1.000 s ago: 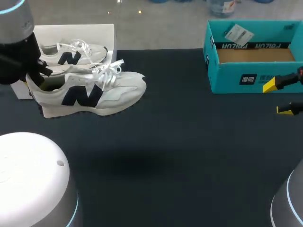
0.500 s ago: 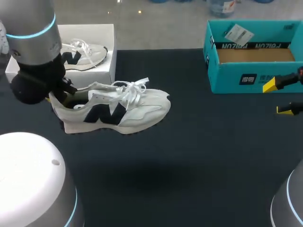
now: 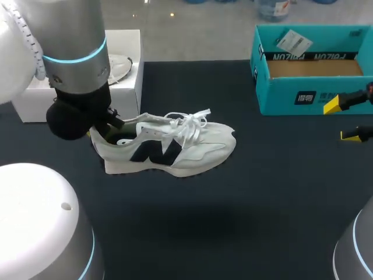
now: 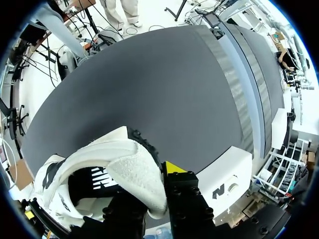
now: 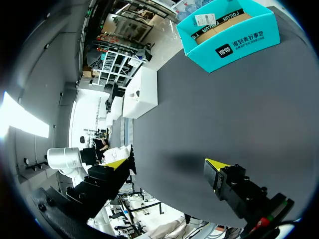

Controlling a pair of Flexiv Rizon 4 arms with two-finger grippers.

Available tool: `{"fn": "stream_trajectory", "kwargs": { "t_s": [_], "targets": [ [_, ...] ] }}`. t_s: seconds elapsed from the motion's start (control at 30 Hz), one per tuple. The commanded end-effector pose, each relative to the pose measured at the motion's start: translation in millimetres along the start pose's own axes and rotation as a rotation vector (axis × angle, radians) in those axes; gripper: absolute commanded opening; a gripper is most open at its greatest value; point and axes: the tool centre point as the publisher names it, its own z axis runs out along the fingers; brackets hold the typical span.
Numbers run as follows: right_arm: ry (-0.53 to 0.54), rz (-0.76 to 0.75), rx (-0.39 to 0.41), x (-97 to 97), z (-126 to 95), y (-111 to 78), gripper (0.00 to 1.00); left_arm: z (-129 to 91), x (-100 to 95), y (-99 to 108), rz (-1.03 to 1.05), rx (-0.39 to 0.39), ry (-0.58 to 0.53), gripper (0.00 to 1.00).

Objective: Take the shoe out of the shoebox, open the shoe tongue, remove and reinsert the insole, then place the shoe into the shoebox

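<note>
A white sneaker [image 3: 175, 146] with a dark side logo and white laces hangs a little above the dark table, toe pointing right, its shadow on the cloth below. My left gripper [image 3: 100, 132] is shut on the sneaker's heel collar [image 4: 134, 172]; one yellow fingertip [image 4: 174, 167] shows outside the heel, the other is hidden inside the shoe. The open white shoebox [image 3: 127, 61] stands behind at the back left, with a second sneaker [image 3: 119, 67] partly hidden in it. My right gripper [image 3: 345, 121] hovers open at the right edge, with nothing between its fingers [image 5: 164, 167].
A teal cardboard box [image 3: 312, 67] stands open at the back right, just behind my right gripper; it also shows far ahead in the right wrist view as the teal box [image 5: 229, 30]. Dark tablecloth [image 3: 245, 192] spreads between the two arms.
My left arm has carried the sneaker to the right and toward the front, away from the white shoebox. The right arm has not moved.
</note>
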Motion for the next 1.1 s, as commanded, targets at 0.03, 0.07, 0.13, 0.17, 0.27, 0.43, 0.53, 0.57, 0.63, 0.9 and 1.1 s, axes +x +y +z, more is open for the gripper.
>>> {"fn": "stream_trajectory", "kwargs": {
  "t_s": [0.03,0.07,0.13,0.17,0.27,0.43,0.53,0.57,0.63,0.9,1.1],
  "targets": [
    [-0.002,0.002,0.001,-0.2,1,0.3,1.00,5,-9.8,19,0.000,0.020,-0.008,0.00],
    [-0.002,0.002,0.001,-0.2,1,0.3,1.00,6,-12.4,21,0.002,0.016,-0.009,0.00],
    [-0.002,0.002,0.001,-0.2,1,0.3,1.00,7,-15.7,24,0.008,0.015,-0.019,0.00],
    [-0.002,0.002,0.001,-0.2,1,0.3,1.00,8,-16.6,26,0.009,0.015,-0.021,0.00],
    [-0.002,0.002,0.001,-0.2,1,0.3,1.00,10,-18.4,29,0.009,0.018,-0.028,0.00],
    [-0.002,0.002,0.001,-0.2,1,0.3,1.00,17,-17.9,32,-0.004,0.022,-0.038,0.00],
    [-0.002,0.002,0.001,-0.2,1,0.3,1.00,26,-17.9,35,-0.029,0.020,-0.045,0.00],
    [-0.002,0.002,0.001,-0.2,1,0.3,1.00,31,-18.4,36,-0.033,0.024,-0.051,0.00],
    [-0.002,0.002,0.001,-0.2,1,0.3,1.00,40,-21.2,35,-0.026,0.029,-0.049,0.00],
    [-0.002,0.002,0.001,-0.2,1,0.3,1.00,94,-37.7,33,-0.035,0.023,-0.002,0.00],
    [-0.002,0.002,0.001,-0.2,1,0.3,1.00,125,-46.3,37,0.001,0.012,-0.034,0.00]
  ]
}}
